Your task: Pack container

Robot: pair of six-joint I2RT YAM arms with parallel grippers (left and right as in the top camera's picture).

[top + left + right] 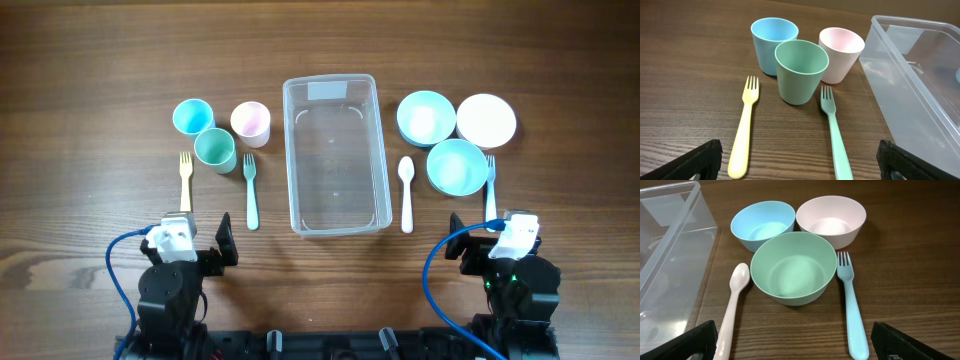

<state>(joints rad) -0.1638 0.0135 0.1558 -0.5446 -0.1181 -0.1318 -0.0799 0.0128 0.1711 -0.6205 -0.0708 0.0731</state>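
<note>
Either side of container [336, 150] near end: left pincer [799, 150] spread wide, gripping nothing; right pincer [794, 330] same, touching nothing.

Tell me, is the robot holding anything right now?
No, nothing is held. The left pincer and right pincer are both open and empty.

Clear container [336, 155] upright, empty, table centre.

I'm seeing a blue cup [774, 42], green cup [801, 70], pink cup [841, 52], yellow fork [744, 135], clear container [335, 160] and green bowl [793, 267] on my brown wood-grain table [80, 80]
</note>
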